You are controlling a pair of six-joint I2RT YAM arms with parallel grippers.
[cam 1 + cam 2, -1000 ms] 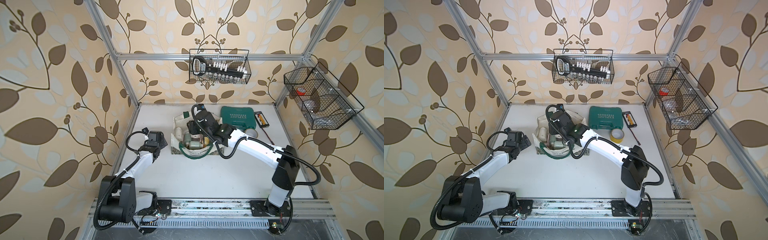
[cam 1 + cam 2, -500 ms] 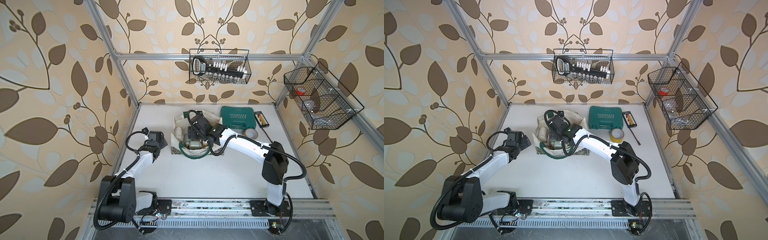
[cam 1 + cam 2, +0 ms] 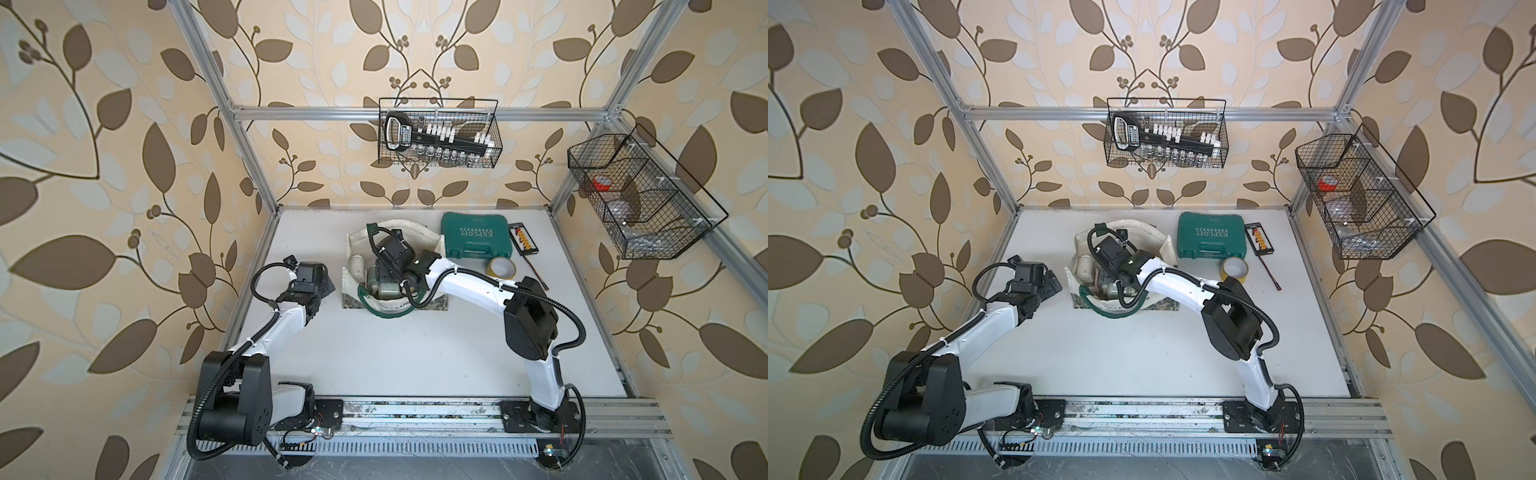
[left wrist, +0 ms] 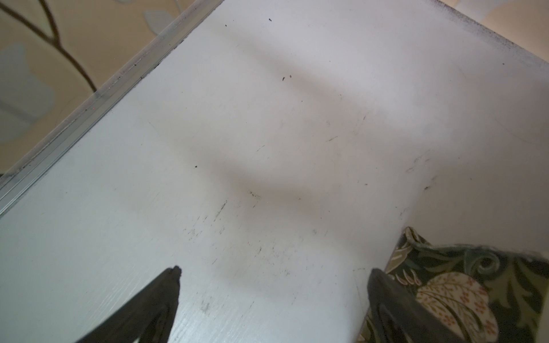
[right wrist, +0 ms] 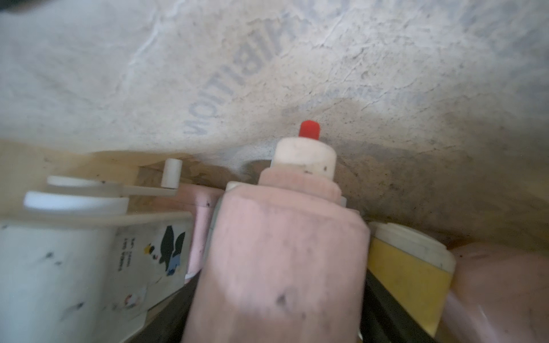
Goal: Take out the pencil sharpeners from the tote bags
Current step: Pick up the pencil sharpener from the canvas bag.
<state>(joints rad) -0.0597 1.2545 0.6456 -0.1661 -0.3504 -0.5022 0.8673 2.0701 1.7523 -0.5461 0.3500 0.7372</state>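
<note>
The cream tote bag (image 3: 415,232) lies open on the table in both top views, its green handle looped at the front. My right gripper (image 3: 380,275) reaches down inside it. In the right wrist view my right gripper (image 5: 279,294) is part open around a pink pencil sharpener (image 5: 282,252), a dark finger (image 5: 178,308) at each side. A cream sharpener (image 5: 74,261) with a crank, a yellow one (image 5: 410,276) and another pink one (image 5: 499,282) crowd round it. My left gripper (image 3: 322,282) hangs open over bare table beside the bag's patterned corner (image 4: 460,285), holding nothing.
A teal tool case (image 3: 476,241), a yellow tape roll (image 3: 502,268) and a card of small parts (image 3: 524,243) lie right of the bag. Wire baskets hang on the back wall (image 3: 440,133) and the right wall (image 3: 640,199).
My right arm has pushed deeper into the bag, its elbow swinging left. The left arm has stayed where it was.
</note>
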